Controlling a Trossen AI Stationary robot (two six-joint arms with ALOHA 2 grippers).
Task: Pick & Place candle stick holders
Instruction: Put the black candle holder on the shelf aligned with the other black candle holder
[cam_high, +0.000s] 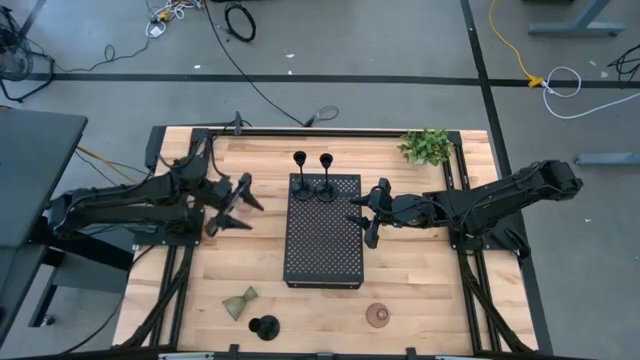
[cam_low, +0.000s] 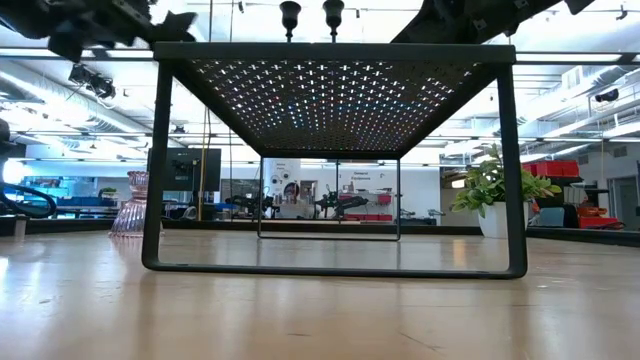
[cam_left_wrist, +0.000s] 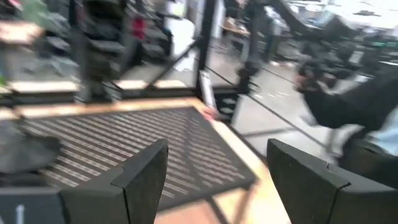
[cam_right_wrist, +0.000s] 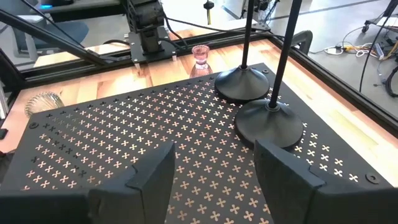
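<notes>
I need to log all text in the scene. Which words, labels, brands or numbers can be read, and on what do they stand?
None can be read.
Tray: only a punched pattern, no text.
Candle holders: no labels.
Signs in the room behind: too small and blurred to read.

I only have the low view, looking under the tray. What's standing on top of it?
Observer: Two black holders stand upright, side by side, at one end of the tray.
Operator: Is either end effector holding anything?
Observer: No. The right end effector hangs open at the tray's right edge. The left end effector is open beside its left side.
Operator: Which holders are off the tray?
Observer: Past its other end, an olive-green holder lies on its side, with a third black holder and a pinkish glass holder.
</notes>
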